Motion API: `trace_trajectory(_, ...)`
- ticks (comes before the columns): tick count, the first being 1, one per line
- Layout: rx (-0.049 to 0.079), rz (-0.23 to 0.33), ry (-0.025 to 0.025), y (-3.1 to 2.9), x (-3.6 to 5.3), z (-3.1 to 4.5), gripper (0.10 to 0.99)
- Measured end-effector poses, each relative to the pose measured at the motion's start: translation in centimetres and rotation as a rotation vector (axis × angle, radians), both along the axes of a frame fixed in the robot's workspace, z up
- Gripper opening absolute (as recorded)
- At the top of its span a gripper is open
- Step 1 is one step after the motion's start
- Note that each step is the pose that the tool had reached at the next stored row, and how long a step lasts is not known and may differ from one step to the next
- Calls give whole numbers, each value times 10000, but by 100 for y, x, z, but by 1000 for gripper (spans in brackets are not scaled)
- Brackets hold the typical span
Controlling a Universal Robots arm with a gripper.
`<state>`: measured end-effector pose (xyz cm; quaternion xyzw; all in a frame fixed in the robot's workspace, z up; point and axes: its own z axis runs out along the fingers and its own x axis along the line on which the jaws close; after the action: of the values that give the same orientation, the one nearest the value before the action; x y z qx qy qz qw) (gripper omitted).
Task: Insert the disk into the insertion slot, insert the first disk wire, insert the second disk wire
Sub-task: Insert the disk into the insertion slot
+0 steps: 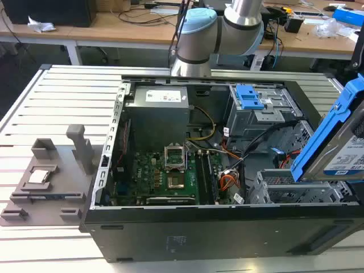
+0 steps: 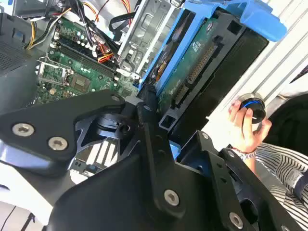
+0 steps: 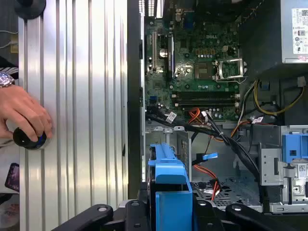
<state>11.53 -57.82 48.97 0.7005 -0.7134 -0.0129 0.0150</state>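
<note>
**Gripper**: black linkage fingers are pressing on both sides of the disk, clamping it by its blue carrier.

**Disk:** it is hanging tilted, one end raised, above the insertion slot at the exterior view's right. It is not sitting in the slot yet. The second wrist view is showing its bare circuit-board underside.

**Handling (judged):** rigid, dense for its size and sensitive to shock. The plastic carrier is probably flexing a little under load. The carrier's side rails look like the safest hold, keeping pressure off the board and connectors.

**Surroundings:** the open computer case is lying on a slatted table, exposing the motherboard. A person's hand is resting on a round black knob.
</note>
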Motion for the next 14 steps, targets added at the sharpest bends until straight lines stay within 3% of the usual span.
trace_trajectory(9, 0, 0, 0, 0, 0, -178, 361)
trace_trajectory(14, 0, 0, 0, 0, 0, -234, 361)
